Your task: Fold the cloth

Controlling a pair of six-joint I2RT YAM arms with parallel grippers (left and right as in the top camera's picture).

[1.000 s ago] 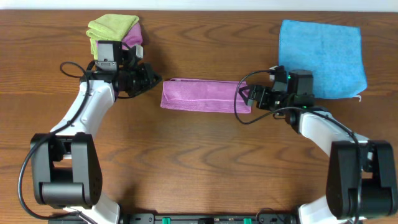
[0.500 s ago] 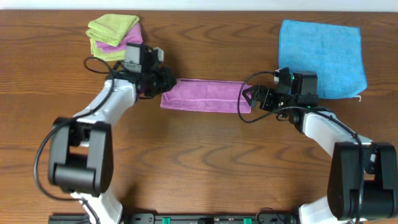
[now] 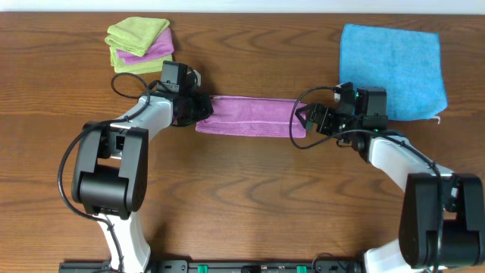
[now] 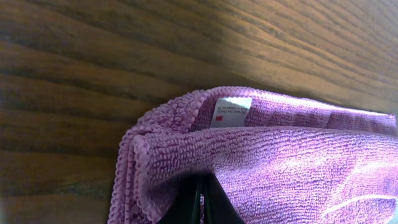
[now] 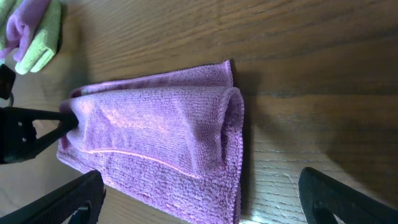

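Note:
The purple cloth (image 3: 250, 116) lies folded into a long strip in the middle of the table. My left gripper (image 3: 203, 108) is at its left end and is shut, pressing down on that end; in the left wrist view the closed fingers (image 4: 202, 208) rest on top of the cloth, and its white tag (image 4: 231, 111) shows at the corner. My right gripper (image 3: 301, 118) is open at the cloth's right end, its fingers (image 5: 199, 199) spread wide either side of the folded edge (image 5: 230, 143) without holding it.
A bright blue cloth (image 3: 392, 61) lies flat at the back right, just behind my right arm. A stack of lime-green cloths with a purple one between them (image 3: 140, 44) sits at the back left. The table (image 3: 242, 205) is dark wood.
My left arm has swung right from beside the green stack to the cloth's left end and come down on it with its fingers already shut. The right gripper has stayed open at the right end.

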